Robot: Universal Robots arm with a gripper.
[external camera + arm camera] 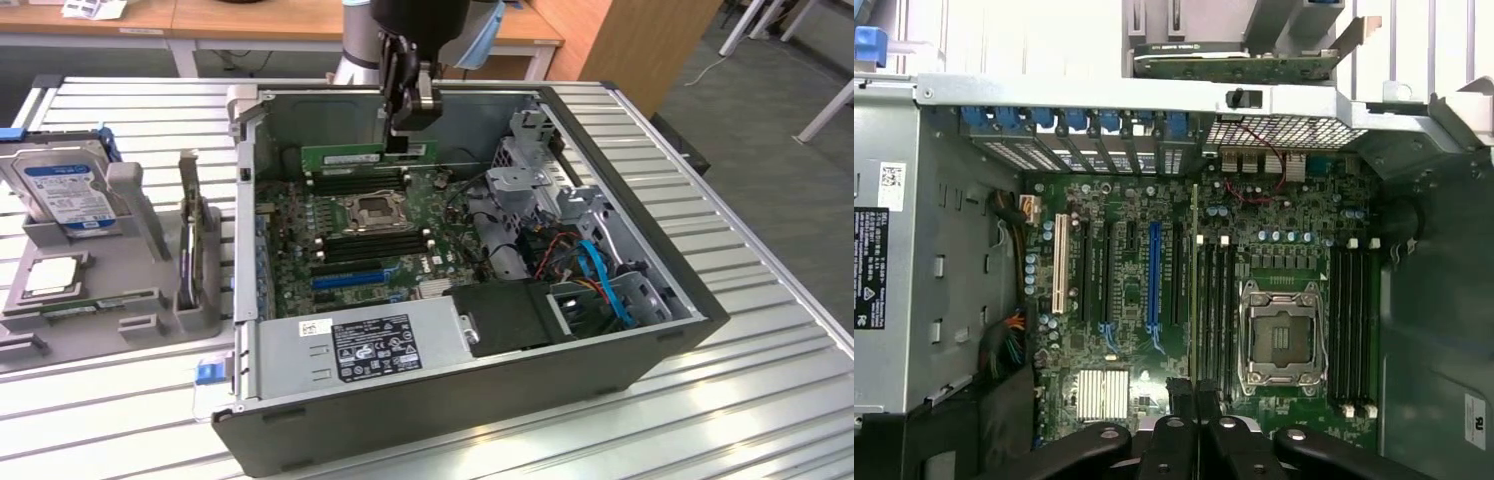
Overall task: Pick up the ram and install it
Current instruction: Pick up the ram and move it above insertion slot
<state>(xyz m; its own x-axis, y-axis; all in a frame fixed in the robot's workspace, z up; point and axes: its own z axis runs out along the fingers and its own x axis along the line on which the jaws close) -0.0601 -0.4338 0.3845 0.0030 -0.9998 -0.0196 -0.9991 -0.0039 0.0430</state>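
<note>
Slatted metal table (pixel 747 330), wooden desks behind it. An open computer case (pixel 400 440) lies on its side on the table, with the motherboard (pixel 300 215) facing up.

Claw (pixel 403 140) hangs above the case, over the middle of the board. Its fingers are pinched almost together on the ram (pixel 347 158). The green stick is held upright on its long edge, gripped along the top near one end. Most of its length sticks out from the claw toward the exterior view's left.

From the wrist view the claw (pixel 1195 395) looks straight down. The ram (pixel 1195 260) shows edge-on as a thin line running away from the fingertips. It runs parallel to the black memory slots (pixel 1214 300) directly under the claw. Its lower edge is well above the slots.

Below the claw and just to one side of the stick sits the open processor socket (pixel 1282 340). On the other side is a blue expansion slot (pixel 1153 270).

Power supply (pixel 360 345) sits at the near end of the case, well away from the claw.

Well apart from the claw, outside the case on the exterior view's left, is a grey parts tray (pixel 147 330). It holds a hard drive (pixel 67 190) and a square silver processor (pixel 51 275).
</note>
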